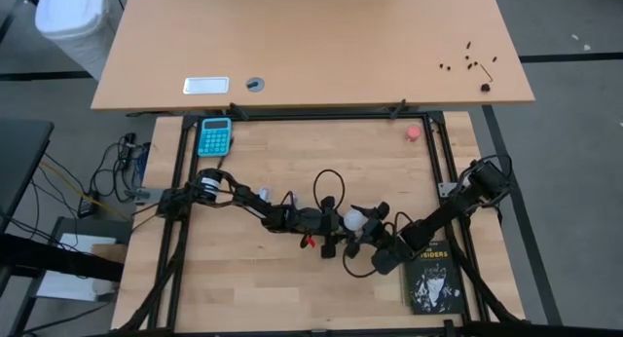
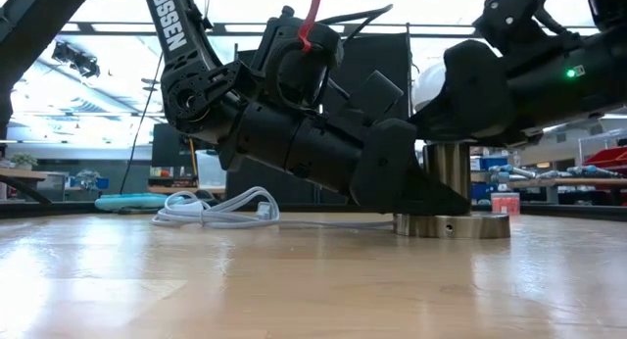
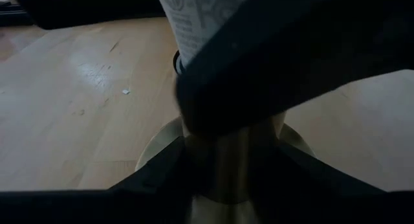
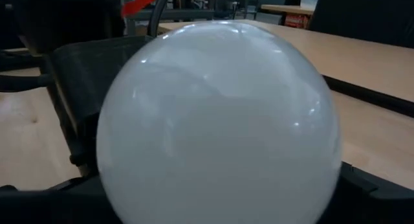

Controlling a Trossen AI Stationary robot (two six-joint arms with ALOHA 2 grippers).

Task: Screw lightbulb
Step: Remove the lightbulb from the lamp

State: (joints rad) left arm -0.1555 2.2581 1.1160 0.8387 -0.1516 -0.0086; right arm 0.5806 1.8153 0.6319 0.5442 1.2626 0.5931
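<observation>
White frosted glass of the lightbulb (image 4: 217,120) sits on top of the metal socket (image 2: 451,207) on the wooden surface (image 1: 292,279), between both arms. Right gripper (image 1: 372,222) is closing its jaws around the bulb; left gripper (image 1: 336,232) clamps the socket stem. Screwing seems under way; next comes a careful twist, keeping the bulb straight.

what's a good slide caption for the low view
Two dark grippers meet over the silvery socket base, white frosted lightbulb just visible above its metal post.
</observation>
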